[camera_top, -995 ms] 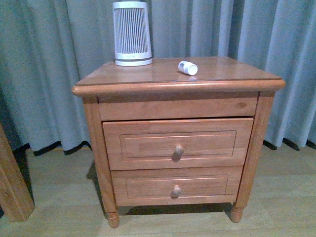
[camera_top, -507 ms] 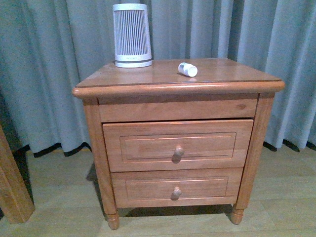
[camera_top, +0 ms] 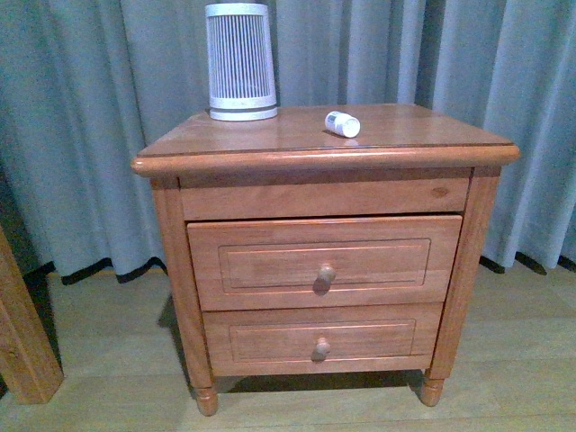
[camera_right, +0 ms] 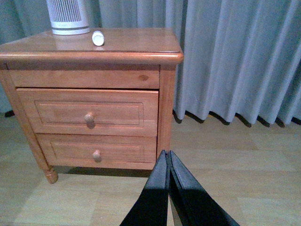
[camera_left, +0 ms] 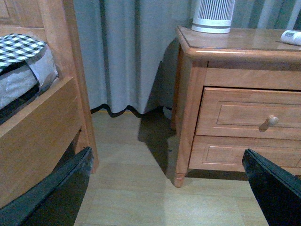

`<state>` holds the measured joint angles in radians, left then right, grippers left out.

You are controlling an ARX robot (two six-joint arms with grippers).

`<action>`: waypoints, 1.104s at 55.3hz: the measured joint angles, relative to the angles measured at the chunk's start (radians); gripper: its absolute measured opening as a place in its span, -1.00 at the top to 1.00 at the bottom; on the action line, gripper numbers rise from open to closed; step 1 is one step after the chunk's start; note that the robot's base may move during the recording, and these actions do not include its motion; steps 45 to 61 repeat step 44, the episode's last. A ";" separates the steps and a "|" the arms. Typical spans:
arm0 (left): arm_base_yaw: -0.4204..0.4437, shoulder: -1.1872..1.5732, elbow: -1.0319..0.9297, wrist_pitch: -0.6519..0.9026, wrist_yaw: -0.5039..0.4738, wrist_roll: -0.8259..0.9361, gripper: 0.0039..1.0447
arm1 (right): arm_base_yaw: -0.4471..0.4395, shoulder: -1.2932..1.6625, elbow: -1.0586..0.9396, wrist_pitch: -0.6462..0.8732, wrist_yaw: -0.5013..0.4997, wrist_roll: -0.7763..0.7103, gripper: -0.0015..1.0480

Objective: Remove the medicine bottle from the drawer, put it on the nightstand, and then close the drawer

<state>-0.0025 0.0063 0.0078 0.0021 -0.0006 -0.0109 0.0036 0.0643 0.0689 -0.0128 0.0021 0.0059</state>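
1. Nightstand (camera_top: 270,144): upright, directly ahead; both arms drawn well back from it.
2. Drawer (camera_top: 324,261): front looks flush or nearly so, knob facing out; closing appears done or almost.
3. Right gripper (camera_right: 168,162): fingers pressed together, holding nothing; seemingly the nearer arm.
4. Left gripper (camera_left: 164,188): fingers spread wide, empty.
5. Medicine bottle (camera_top: 342,123): lying on its side on the tabletop, cap toward the right.

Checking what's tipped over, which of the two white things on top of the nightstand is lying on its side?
The tiny white plastic medicine bottle, right of the large ribbed white-and-grey tapered cylinder, which stands upright.
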 joint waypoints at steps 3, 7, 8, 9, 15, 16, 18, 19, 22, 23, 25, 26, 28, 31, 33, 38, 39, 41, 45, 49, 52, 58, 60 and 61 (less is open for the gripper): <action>0.000 0.000 0.000 0.000 0.000 0.000 -0.88 | 0.000 -0.005 -0.005 0.002 0.000 0.000 0.94; 0.000 0.000 0.000 0.000 0.000 0.000 -0.88 | 0.000 -0.012 -0.016 0.004 0.000 0.000 0.94; 0.000 0.000 0.000 0.000 0.000 0.000 -0.88 | 0.000 -0.013 -0.017 0.004 0.000 0.000 0.94; 0.000 0.000 0.000 0.000 0.000 0.000 -0.88 | 0.000 -0.014 -0.019 0.005 0.000 0.000 0.94; 0.000 0.000 0.000 0.000 0.000 0.000 -0.88 | 0.000 -0.044 -0.047 0.008 -0.001 0.000 0.94; 0.000 0.000 0.000 0.000 0.000 0.000 -0.88 | 0.000 -0.050 -0.054 0.008 -0.001 0.000 0.94; 0.000 0.000 0.000 0.000 0.000 0.000 -0.88 | 0.000 -0.053 -0.054 0.008 -0.002 0.000 0.94; 0.000 0.000 0.000 0.000 0.000 0.000 -0.88 | -0.001 -0.053 -0.054 0.009 -0.002 0.000 0.94; 0.000 0.000 0.000 0.000 0.000 0.000 -0.88 | -0.001 -0.055 -0.054 0.009 -0.001 0.000 0.94; 0.000 0.000 0.000 0.000 0.000 0.000 -0.88 | -0.001 -0.056 -0.054 0.009 -0.002 0.000 0.94; 0.000 0.000 0.000 0.000 0.000 0.000 -0.88 | -0.001 -0.056 -0.054 0.009 -0.003 0.000 0.94; 0.000 0.000 0.000 0.000 0.000 0.000 -0.88 | -0.001 -0.056 -0.054 0.009 -0.003 0.000 0.94; 0.000 0.000 0.000 0.000 0.000 0.000 -0.88 | -0.001 -0.056 -0.054 0.009 -0.003 0.000 0.94; 0.000 0.000 0.000 0.000 0.000 0.000 -0.88 | -0.001 -0.056 -0.054 0.009 -0.002 -0.002 0.81; 0.000 0.000 0.000 0.000 0.000 0.000 -0.88 | -0.001 -0.056 -0.054 0.009 -0.003 -0.002 0.68; 0.000 0.000 0.000 0.000 0.000 0.000 -0.88 | -0.001 -0.057 -0.054 0.009 -0.003 -0.002 0.38; 0.000 0.000 0.000 0.000 0.000 0.000 -0.88 | -0.001 -0.057 -0.054 0.009 -0.003 -0.002 0.32; 0.000 0.000 0.000 0.000 0.000 0.000 -0.88 | -0.001 -0.057 -0.054 0.009 -0.003 -0.002 0.19; 0.000 0.000 0.000 0.000 0.000 0.000 -0.88 | -0.001 -0.057 -0.054 0.009 -0.003 -0.002 -0.01; 0.000 0.000 0.000 0.000 0.000 0.000 -0.88 | -0.001 -0.057 -0.054 0.009 -0.003 -0.002 -0.01; 0.000 0.000 0.000 0.000 0.000 0.000 -0.88 | -0.001 -0.057 -0.054 0.009 -0.003 -0.002 -0.01; 0.000 0.000 0.000 0.000 0.000 0.000 -0.88 | -0.001 -0.057 -0.054 0.009 -0.003 -0.002 -0.01; 0.000 0.000 0.000 0.000 0.000 0.000 -0.88 | -0.001 -0.057 -0.054 0.009 -0.003 -0.002 -0.01; 0.000 0.000 0.000 0.000 0.000 0.000 -0.88 | -0.001 -0.057 -0.054 0.009 -0.003 -0.002 -0.01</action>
